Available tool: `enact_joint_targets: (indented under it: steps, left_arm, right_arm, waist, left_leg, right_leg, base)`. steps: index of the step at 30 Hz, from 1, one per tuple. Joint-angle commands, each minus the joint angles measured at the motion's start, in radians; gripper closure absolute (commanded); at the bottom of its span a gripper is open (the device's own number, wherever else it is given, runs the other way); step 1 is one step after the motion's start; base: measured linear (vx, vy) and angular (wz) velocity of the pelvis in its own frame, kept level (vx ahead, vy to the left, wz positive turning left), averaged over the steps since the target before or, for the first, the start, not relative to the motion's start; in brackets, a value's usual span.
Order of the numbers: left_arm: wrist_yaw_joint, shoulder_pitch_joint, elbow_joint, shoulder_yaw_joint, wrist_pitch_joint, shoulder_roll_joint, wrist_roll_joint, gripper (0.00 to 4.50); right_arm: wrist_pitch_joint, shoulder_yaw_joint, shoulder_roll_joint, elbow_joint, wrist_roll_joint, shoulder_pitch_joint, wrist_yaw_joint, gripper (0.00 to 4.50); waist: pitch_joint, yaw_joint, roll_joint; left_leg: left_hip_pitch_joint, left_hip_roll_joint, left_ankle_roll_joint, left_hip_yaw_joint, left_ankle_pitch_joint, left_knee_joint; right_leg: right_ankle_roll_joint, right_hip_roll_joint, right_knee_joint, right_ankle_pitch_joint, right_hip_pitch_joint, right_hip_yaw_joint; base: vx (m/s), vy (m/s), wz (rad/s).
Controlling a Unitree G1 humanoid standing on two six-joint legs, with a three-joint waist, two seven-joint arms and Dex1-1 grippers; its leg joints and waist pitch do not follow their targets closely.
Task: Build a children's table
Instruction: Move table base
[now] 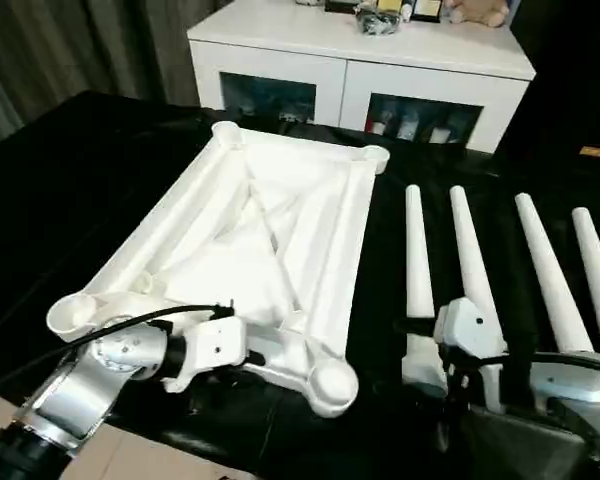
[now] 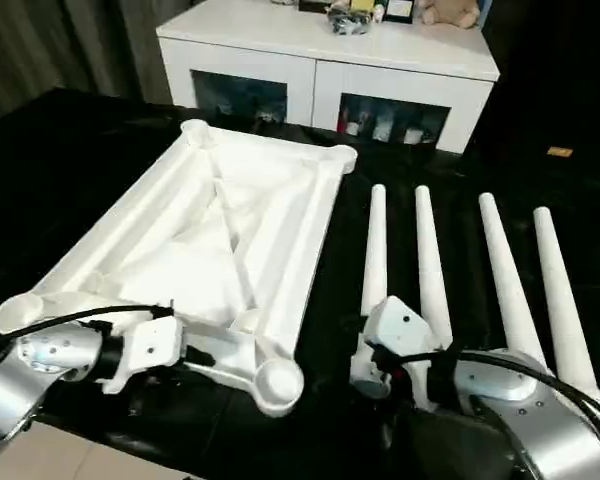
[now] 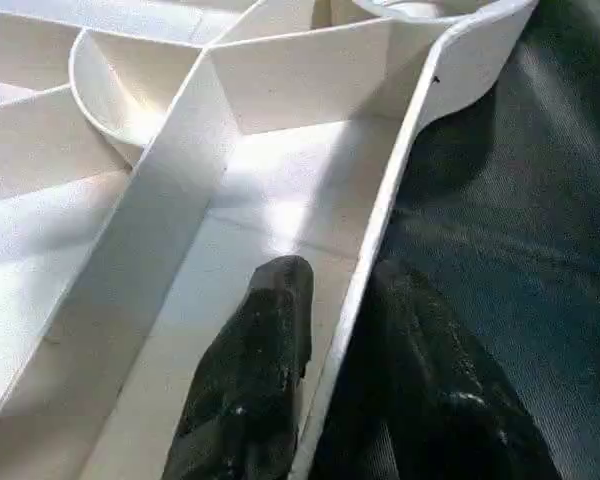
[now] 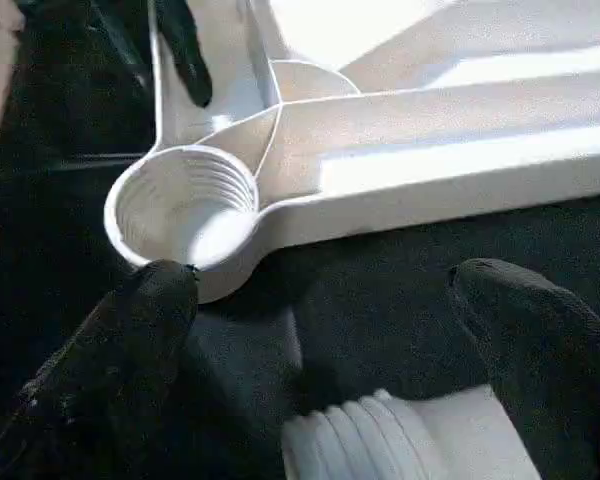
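Note:
The children's table top (image 1: 270,230) lies upside down on the black cloth, ribs up, with a round threaded socket (image 4: 185,210) at each corner. Several long white legs (image 1: 470,260) lie side by side to its right. My left gripper (image 3: 340,285) stands at the top's near rim (image 3: 380,215), open only a little. One black finger (image 3: 265,360) is inside the rim wall and the other just outside. My right gripper (image 4: 325,290) is open wide over the threaded thick end of the leftmost leg (image 4: 380,440), close to the near right corner socket. Neither holds anything.
A white cabinet (image 1: 360,50) with glass-fronted compartments stands at the back, small items and a plush toy on top. The black cloth (image 1: 80,180) covers the work surface, and its front edge (image 1: 160,450) runs just below my left forearm.

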State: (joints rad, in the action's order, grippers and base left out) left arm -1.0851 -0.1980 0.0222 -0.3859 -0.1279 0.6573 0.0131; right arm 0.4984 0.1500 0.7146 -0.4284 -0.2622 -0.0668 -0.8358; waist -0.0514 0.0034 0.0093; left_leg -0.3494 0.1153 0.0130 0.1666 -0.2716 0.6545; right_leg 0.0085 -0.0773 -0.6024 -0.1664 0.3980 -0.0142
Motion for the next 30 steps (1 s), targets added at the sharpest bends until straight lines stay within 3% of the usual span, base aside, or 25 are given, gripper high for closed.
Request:
enact_joint_targets:
  steps: [1, 3, 6, 7, 12, 15, 19, 23, 28, 30]
  left_arm:
    - [0.06, 0.016, -0.019, 0.031, -0.053, -0.013, 0.002, 3.6]
    - [0.079, 0.023, -0.029, 0.036, -0.067, -0.019, 0.001, 3.68]
    - [0.107, 0.018, -0.023, 0.044, -0.086, -0.044, 0.002, 3.71]
    - [0.124, 0.011, -0.015, 0.045, -0.093, -0.059, -0.005, 3.71]
    - [0.197, -0.024, 0.022, 0.036, -0.129, -0.095, -0.058, 3.74]
    - [0.246, -0.047, 0.045, 0.033, -0.167, -0.121, -0.08, 3.75]
    - [0.266, -0.054, 0.04, 0.034, -0.191, -0.162, -0.08, 3.75]
    - [0.267, -0.047, 0.02, 0.006, -0.228, -0.185, -0.087, 3.75]
    - [0.268, -0.028, 0.022, -0.02, -0.191, -0.162, -0.117, 3.75]
    - [0.258, -0.025, 0.021, -0.008, -0.19, -0.155, -0.112, 3.19]
  right_arm:
    - [0.006, -0.032, -0.019, 0.003, 0.024, 0.008, 0.053, 0.0]
    - [0.019, -0.04, -0.031, -0.001, 0.021, 0.01, 0.078, 0.0]
    - [0.014, -0.038, -0.035, 0.008, 0.032, 0.015, 0.095, 0.0]
    - [0.011, -0.034, -0.038, 0.014, 0.044, 0.017, 0.105, 0.0]
    - [0.032, -0.032, -0.074, 0.038, 0.066, 0.044, 0.157, 0.0]
    - [0.042, -0.028, -0.088, 0.056, 0.084, 0.06, 0.188, 0.0]
    - [0.079, -0.038, -0.11, 0.065, 0.088, 0.077, 0.234, 0.0]
    - [0.161, -0.069, -0.168, 0.1, 0.094, 0.124, 0.322, 0.0]
    - [0.29, -0.093, -0.221, 0.091, 0.072, 0.167, 0.381, 0.0]
    - [0.344, -0.107, -0.235, 0.093, 0.051, 0.187, 0.395, 0.0]
  waist:
    - [0.038, -0.001, -0.001]
    - [0.038, -0.004, -0.001]
    - [0.04, -0.008, -0.002]
    - [0.039, -0.01, 0.002]
    - [0.041, -0.016, 0.0]
    - [0.042, -0.02, 0.005]
    - [0.045, -0.022, 0.004]
    - [0.048, -0.022, 0.01]
    - [0.05, -0.02, 0.017]
    - [0.051, -0.019, 0.018]
  left_leg:
    - [0.0, 0.105, 0.01, -0.052, -0.281, -0.121]
    - [-0.007, 0.105, 0.007, -0.055, -0.268, -0.122]
    - [-0.003, 0.102, 0.0, -0.053, -0.264, -0.12]
    - [-0.004, 0.103, -0.001, -0.053, -0.256, -0.121]
    - [-0.008, 0.101, -0.011, -0.053, -0.24, -0.118]
    - [-0.005, 0.1, -0.009, -0.053, -0.239, -0.117]
    - [-0.009, 0.1, -0.018, -0.053, -0.207, -0.117]
    - [-0.009, 0.099, -0.034, -0.05, -0.165, -0.115]
    - [-0.006, 0.099, -0.037, -0.049, -0.149, -0.117]
    - [-0.004, 0.1, -0.032, -0.047, -0.149, -0.117]
  right_leg:
    - [-0.233, -0.081, 0.072, -0.361, -0.031, 0.046]
    - [-0.225, -0.081, 0.072, -0.378, -0.034, 0.045]
    - [-0.213, -0.079, 0.077, -0.399, -0.03, 0.045]
    - [-0.216, -0.078, 0.077, -0.389, -0.031, 0.045]
    - [-0.221, -0.076, 0.077, -0.379, -0.034, 0.043]
    - [-0.227, -0.075, 0.079, -0.369, -0.031, 0.043]
    - [-0.243, -0.075, 0.075, -0.31, -0.038, 0.042]
    - [-0.269, -0.073, 0.07, -0.25, -0.04, 0.04]
    - [-0.275, -0.07, 0.066, -0.211, -0.042, 0.038]
    - [-0.276, -0.07, 0.066, -0.197, -0.042, 0.038]
  base:
    - [0.0, 0.0, 0.0]
    - [0.0, 0.0, 0.0]
    - [0.0, 0.0, 0.0]
    - [0.0, 0.0, 0.0]
    - [0.0, 0.0, 0.0]
    - [0.0, 0.0, 0.0]
    - [0.0, 0.0, 0.0]
    - [0.0, 0.0, 0.0]
    - [0.0, 0.0, 0.0]
    - [0.0, 0.0, 0.0]
